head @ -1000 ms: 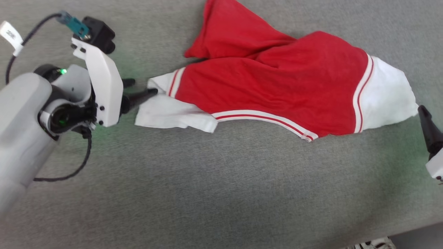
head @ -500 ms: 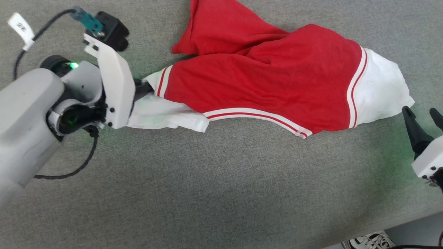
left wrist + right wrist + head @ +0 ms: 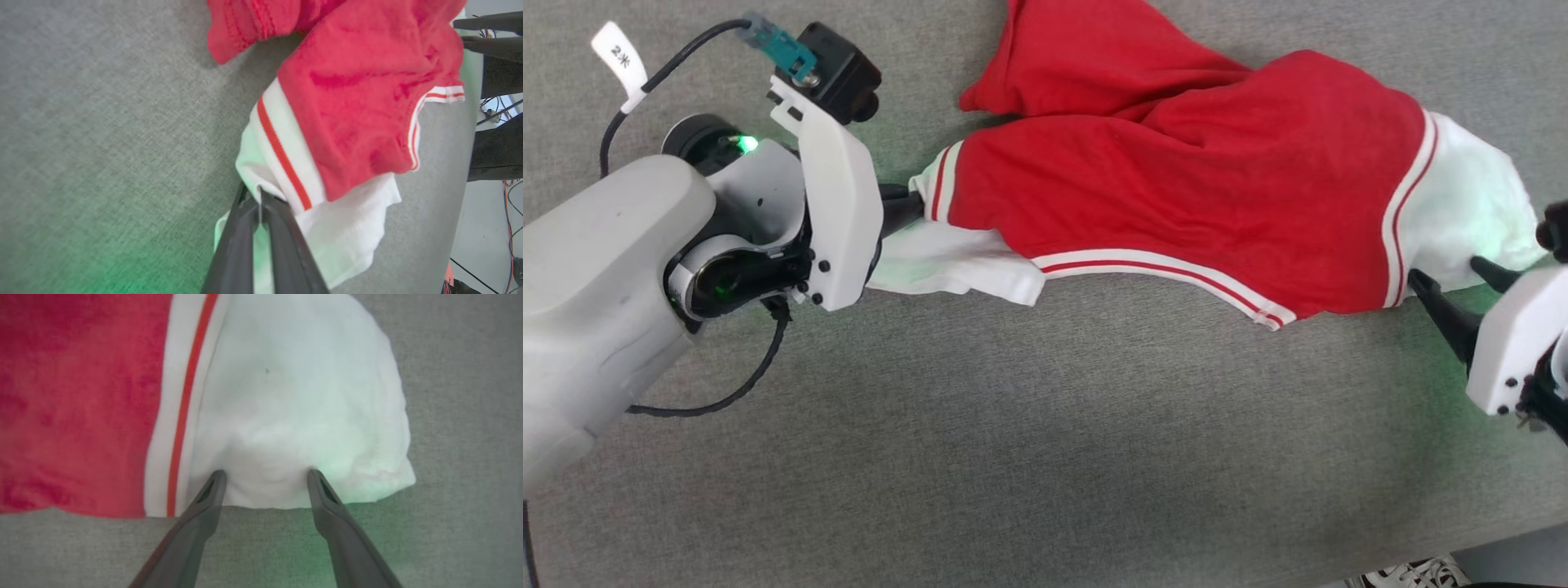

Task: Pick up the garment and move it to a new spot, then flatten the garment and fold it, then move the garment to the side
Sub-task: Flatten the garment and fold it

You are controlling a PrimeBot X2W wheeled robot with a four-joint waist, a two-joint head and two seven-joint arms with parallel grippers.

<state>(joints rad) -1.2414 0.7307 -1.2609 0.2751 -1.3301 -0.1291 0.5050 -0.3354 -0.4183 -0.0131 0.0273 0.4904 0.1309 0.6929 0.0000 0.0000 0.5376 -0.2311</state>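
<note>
The garment (image 3: 1176, 188), red with white sleeve panels and striped trim, lies crumpled across the grey table. My left gripper (image 3: 907, 208) is at its left end, shut on the white sleeve's edge. In the left wrist view the gripper (image 3: 259, 198) pinches a thin fold of white fabric (image 3: 347, 228) below the red body (image 3: 359, 102). My right gripper (image 3: 1450, 278) stands open at the garment's right end. In the right wrist view that gripper (image 3: 265, 477) straddles the near edge of the white sleeve panel (image 3: 294, 396), both fingertips (image 3: 218, 477) resting on the fabric.
The grey fabric-covered table (image 3: 1045, 425) stretches wide in front of the garment; its front edge (image 3: 1462, 547) runs along the lower right. A shoe (image 3: 1413, 576) shows on the floor past that edge. A black cable (image 3: 727, 392) loops under my left wrist.
My left gripper has moved right onto the white sleeve and shut on it. My right gripper has come in from the right to the other sleeve's edge. The camera has shifted slightly.
</note>
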